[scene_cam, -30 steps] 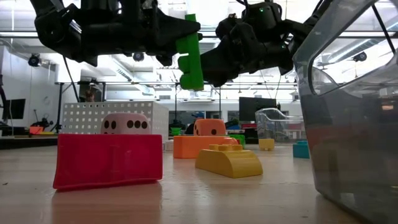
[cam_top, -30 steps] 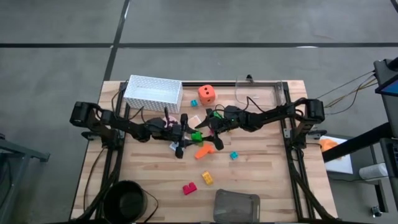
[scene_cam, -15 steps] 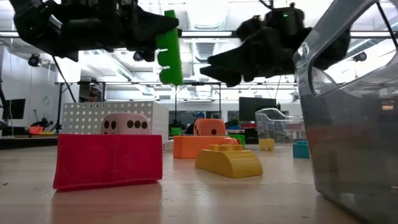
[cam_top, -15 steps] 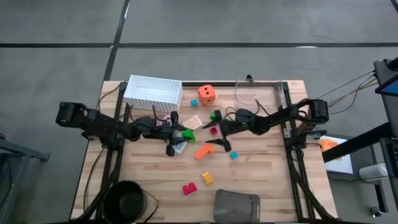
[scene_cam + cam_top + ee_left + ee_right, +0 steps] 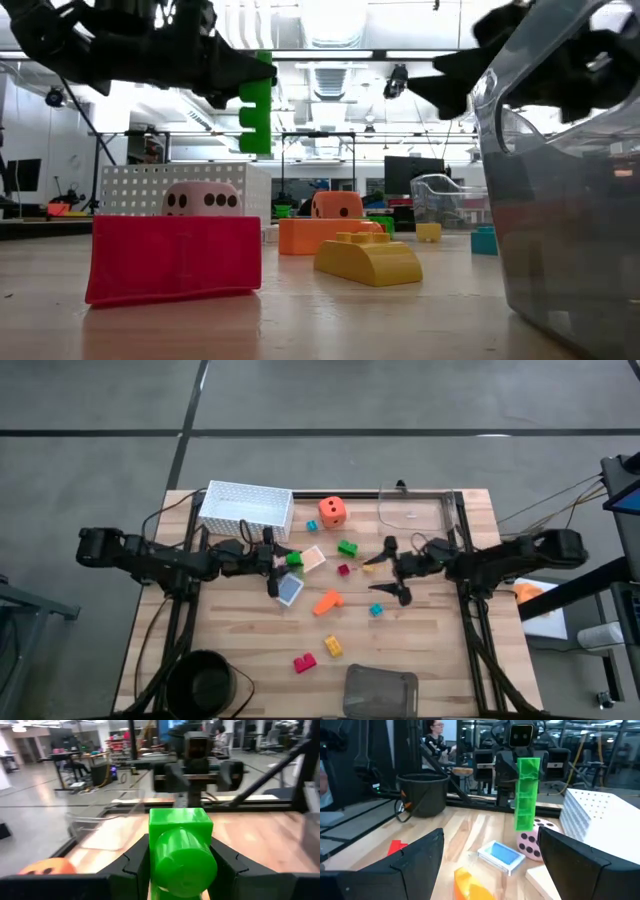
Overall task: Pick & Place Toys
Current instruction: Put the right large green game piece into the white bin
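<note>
Green brick [image 5: 294, 559] is clamped in my left pincer [image 5: 284, 560], lifted above the table beside the white basket [image 5: 246, 508], I think so it can go there. My right pincer [image 5: 388, 571] hangs apart and empty over the table's right half.

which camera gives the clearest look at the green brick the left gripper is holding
The right wrist view: the green brick hangs upright there, its whole side visible. The left wrist view shows only its end, clamped by the left gripper. The low view shows it against bright lights; the high view shows a small green patch.
</note>
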{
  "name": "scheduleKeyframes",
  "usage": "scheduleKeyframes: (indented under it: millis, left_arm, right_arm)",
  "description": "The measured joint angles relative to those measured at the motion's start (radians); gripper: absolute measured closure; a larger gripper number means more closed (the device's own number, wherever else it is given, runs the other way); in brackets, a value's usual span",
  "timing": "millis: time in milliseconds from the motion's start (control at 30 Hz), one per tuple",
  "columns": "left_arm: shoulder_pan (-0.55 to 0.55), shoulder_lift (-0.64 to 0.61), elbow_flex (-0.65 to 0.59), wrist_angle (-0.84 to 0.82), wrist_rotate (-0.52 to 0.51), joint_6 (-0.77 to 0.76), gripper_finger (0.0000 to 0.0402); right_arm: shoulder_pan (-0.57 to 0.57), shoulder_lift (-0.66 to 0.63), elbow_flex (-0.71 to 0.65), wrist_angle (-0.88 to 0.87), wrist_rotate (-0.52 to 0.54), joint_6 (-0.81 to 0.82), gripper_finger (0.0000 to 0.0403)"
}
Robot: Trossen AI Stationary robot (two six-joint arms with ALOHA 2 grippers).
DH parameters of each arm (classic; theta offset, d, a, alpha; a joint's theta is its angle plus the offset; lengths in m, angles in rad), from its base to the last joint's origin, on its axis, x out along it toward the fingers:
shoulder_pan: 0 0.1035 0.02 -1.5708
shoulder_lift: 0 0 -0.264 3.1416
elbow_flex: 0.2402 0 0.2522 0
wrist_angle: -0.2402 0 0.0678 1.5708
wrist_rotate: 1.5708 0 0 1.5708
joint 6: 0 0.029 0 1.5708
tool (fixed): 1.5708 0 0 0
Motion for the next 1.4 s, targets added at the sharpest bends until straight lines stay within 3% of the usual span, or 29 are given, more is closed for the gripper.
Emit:
scheduleKeyframes:
  millis: [267,533,833,1400]
  left_arm:
    - [0.176,-0.009,0.001,0.001,0.000,-0.008,0.0269]
    - [0.304,-0.044,0.022,0.012,0.002,-0.001,0.0269]
    - [0.422,-0.047,0.021,-0.042,-0.161,0.022,0.0269]
    - [0.466,-0.046,0.019,-0.169,-0.246,-0.005,0.0269]
  right_arm:
    - [0.000,-0.141,-0.105,0.009,0.022,0.018,0.0083]
    - [0.000,-0.150,-0.109,0.008,0.022,0.014,0.0083]
    - [0.000,-0.116,-0.104,0.007,0.022,0.003,0.0083]
    - [0.000,-0.110,-0.103,0.014,0.028,0.001,0.0083]
